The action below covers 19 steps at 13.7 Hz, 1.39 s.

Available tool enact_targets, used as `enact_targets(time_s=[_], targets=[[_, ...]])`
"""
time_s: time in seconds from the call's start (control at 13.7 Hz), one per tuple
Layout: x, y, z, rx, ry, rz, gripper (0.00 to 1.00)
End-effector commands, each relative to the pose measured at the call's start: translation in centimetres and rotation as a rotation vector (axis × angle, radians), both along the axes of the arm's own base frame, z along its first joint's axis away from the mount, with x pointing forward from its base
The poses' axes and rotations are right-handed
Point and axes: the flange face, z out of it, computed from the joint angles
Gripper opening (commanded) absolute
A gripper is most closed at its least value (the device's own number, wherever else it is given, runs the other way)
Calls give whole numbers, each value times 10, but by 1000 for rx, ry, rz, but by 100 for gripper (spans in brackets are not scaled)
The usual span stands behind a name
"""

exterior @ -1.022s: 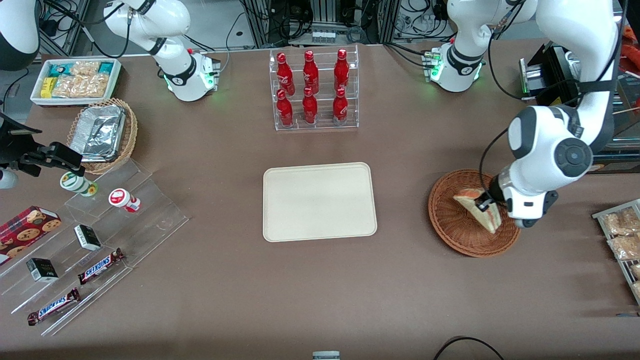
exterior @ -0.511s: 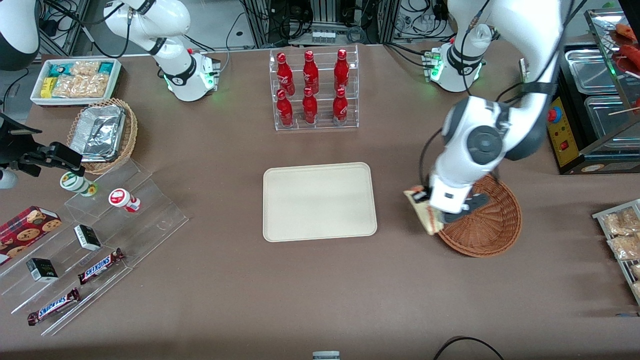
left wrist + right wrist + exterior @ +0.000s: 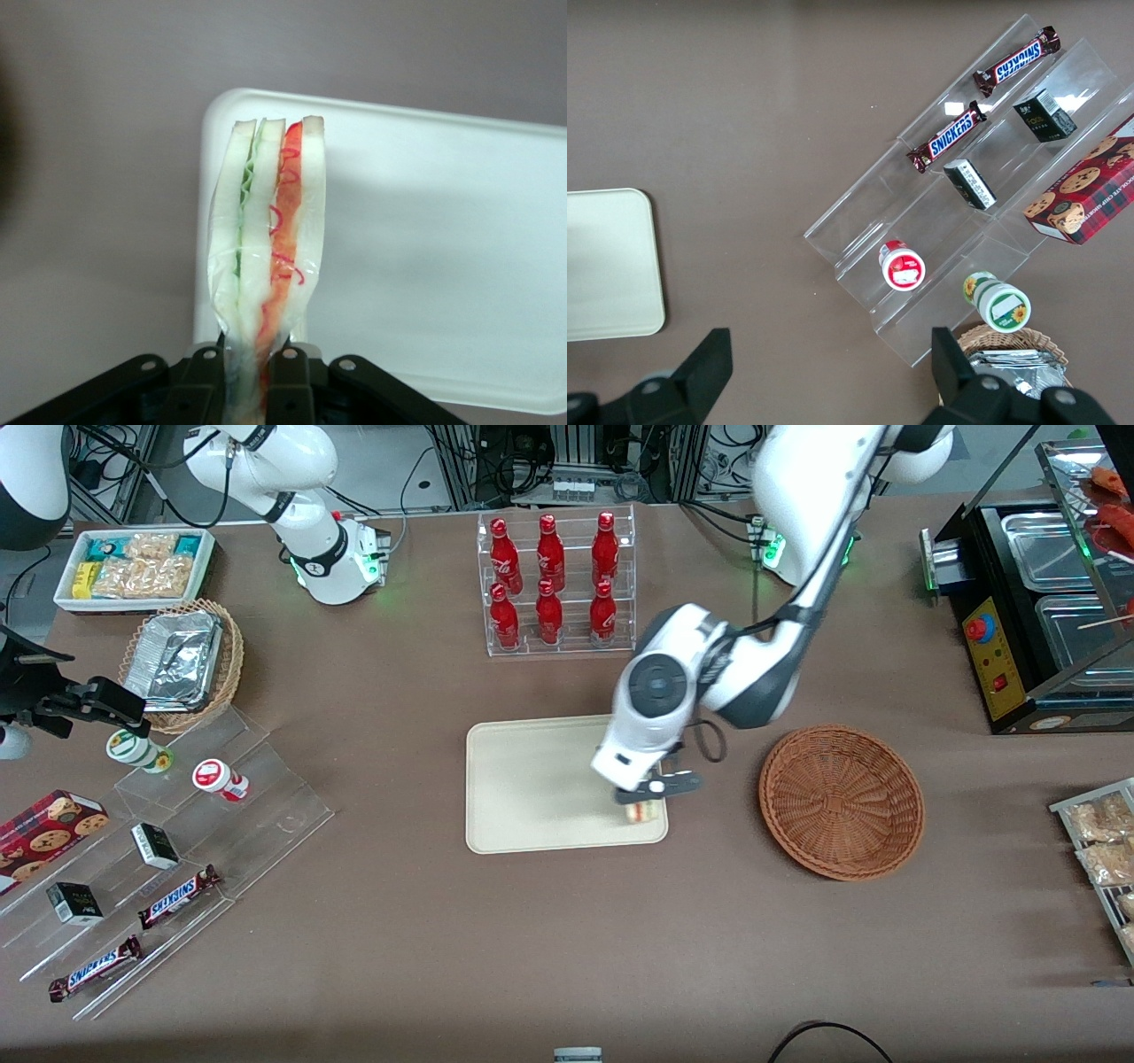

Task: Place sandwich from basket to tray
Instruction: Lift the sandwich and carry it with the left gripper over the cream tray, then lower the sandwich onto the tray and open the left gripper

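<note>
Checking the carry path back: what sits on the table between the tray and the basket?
Bare tabletop, the front view shows, between tray and basket. The gripper holds the sandwich above the tray.

Sandwich (image 3: 266, 248) is showing pale white bread with green and red filling stripes, in clear wrap. Black gripper (image 3: 250, 381) is clamping it over the plain cream-beige tray (image 3: 532, 779). Basket (image 3: 842, 802) is showing reddish-brown woven wicker. Table (image 3: 443, 939) is looking flat brown. Bottles (image 3: 549, 580) are showing glossy red with white script. Working arm is showing white with dark grey joints.
</note>
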Motion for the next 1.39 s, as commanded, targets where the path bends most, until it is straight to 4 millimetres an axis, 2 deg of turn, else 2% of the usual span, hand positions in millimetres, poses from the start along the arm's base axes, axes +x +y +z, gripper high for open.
enact_targets(time_s=[0.0, 0.15, 0.36, 0.8, 1.31], targets=[[-13, -43, -15, 11, 14, -52, 0], [-26, -67, -17, -34, 43, -63, 0], [-23, -82, -46, -29, 59, -73, 0], [-19, -76, -59, -22, 66, -59, 0], [-16, -76, -63, -38, 37, 11, 0]])
